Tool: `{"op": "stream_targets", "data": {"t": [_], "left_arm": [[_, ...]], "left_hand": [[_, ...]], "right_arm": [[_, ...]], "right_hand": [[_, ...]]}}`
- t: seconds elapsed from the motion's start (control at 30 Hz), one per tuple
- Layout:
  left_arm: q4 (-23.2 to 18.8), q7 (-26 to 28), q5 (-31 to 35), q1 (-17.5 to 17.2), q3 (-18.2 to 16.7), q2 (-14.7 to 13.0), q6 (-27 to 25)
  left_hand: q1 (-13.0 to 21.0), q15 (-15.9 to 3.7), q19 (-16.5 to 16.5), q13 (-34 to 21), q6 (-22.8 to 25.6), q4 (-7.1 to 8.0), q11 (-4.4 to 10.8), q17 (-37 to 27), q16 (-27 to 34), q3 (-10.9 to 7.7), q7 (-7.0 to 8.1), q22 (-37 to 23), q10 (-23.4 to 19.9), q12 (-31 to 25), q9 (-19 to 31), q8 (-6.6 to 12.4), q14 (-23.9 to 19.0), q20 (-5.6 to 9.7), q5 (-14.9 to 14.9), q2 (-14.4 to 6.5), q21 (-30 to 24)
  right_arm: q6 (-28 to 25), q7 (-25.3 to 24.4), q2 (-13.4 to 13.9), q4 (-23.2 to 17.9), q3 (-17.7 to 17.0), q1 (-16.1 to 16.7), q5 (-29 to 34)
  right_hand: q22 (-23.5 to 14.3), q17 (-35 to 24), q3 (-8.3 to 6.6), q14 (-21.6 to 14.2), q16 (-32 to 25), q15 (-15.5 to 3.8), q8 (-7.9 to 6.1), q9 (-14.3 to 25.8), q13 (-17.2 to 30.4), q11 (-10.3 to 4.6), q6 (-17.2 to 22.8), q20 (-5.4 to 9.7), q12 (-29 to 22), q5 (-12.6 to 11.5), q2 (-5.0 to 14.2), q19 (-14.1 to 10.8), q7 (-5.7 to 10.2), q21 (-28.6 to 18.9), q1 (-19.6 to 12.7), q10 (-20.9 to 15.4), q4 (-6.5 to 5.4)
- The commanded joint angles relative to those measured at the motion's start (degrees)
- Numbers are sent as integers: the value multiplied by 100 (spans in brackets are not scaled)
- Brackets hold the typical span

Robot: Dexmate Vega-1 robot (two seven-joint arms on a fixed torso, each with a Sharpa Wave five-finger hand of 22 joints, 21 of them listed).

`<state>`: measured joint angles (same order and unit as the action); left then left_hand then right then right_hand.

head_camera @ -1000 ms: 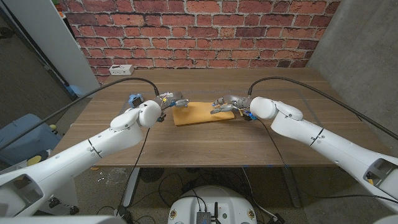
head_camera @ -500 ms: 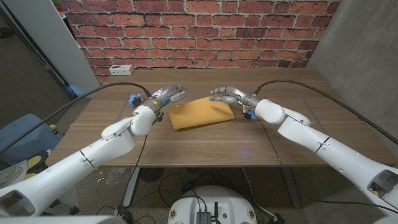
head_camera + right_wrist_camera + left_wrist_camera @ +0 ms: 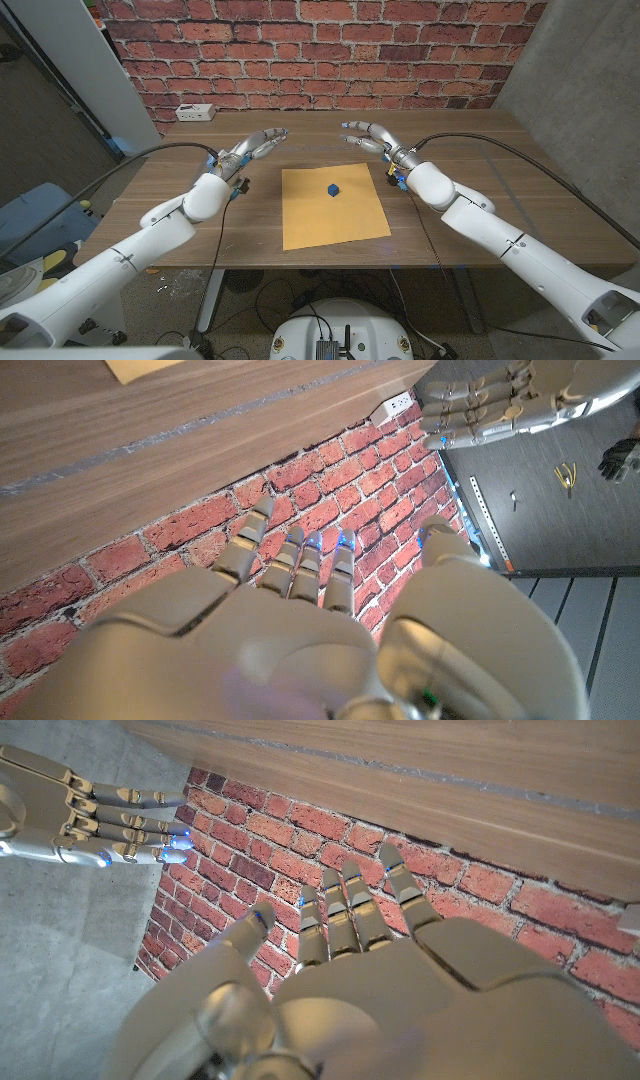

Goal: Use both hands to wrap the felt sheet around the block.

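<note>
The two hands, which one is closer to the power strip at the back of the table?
The left hand. The white power strip lies at the table's far left, on that hand's side; the right hand is raised beyond the felt sheet.

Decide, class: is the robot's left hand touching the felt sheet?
Apart. In the head view, the left hand is raised beyond the far left corner of the orange felt sheet, fingers spread, with bare table between them. The blue block sits alone on the sheet.

Felt sheet [image 3: 334, 206]: orange-tan, roughly square, spread flat on wooden table near middle, edges slightly skewed to table edge. Block [image 3: 333, 188]: small blue cube, sits on sheet, on its far half, uncovered.
</note>
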<state>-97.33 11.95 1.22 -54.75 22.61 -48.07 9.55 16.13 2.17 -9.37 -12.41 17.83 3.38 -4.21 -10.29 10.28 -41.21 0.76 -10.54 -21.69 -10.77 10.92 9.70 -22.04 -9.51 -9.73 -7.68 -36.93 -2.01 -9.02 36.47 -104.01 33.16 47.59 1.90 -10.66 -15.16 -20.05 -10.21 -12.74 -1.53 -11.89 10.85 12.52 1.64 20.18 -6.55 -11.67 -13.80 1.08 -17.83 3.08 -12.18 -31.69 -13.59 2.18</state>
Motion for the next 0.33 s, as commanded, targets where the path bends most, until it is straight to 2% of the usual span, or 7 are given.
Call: {"op": "stream_targets", "data": {"t": [0.03,0.13,0.17,0.33], "left_arm": [[1512,-1442,-2202,182,-337,339,1986],[1674,-1564,-2388,201,-370,426,2093],[1707,-1578,-2421,205,-379,443,2094],[1792,-1584,-2621,168,-445,535,2057]], "left_hand": [[-114,41,130,13,-328,-4,-35,-19,-21,61,111,-18,308,63,-13,-16,248,34,1,20,88],[-151,56,191,26,-399,-8,-38,-16,-39,79,132,-15,420,56,-20,6,412,59,-3,35,128],[-164,52,205,31,-461,-9,-42,-14,-42,85,154,-14,457,53,-23,-3,462,70,-4,39,139],[-210,80,274,49,-700,-21,-45,-7,-24,104,187,-12,676,63,-32,-10,584,99,-11,48,191]], "right_arm": [[510,-1010,-417,-99,-404,563,-356],[778,-1619,-596,-61,-551,815,-208],[864,-1794,-652,-50,-590,892,-161],[1224,-2340,-829,-96,-681,1200,85]], "right_hand": [[-16,-4,-45,-5,1,13,-18,7,7,45,89,-29,-35,21,31,-13,-14,-24,-6,-41,22],[-14,3,-30,-40,-10,3,-40,6,4,89,179,-100,-71,42,13,29,-41,-7,35,-134,26],[-13,12,-16,-66,-17,-18,-59,5,1,45,259,-160,-85,57,-10,115,-38,26,66,-179,32],[-10,39,-23,-177,-45,-55,-90,3,-7,55,415,-242,-123,74,-35,144,-86,31,74,-305,75]]}}
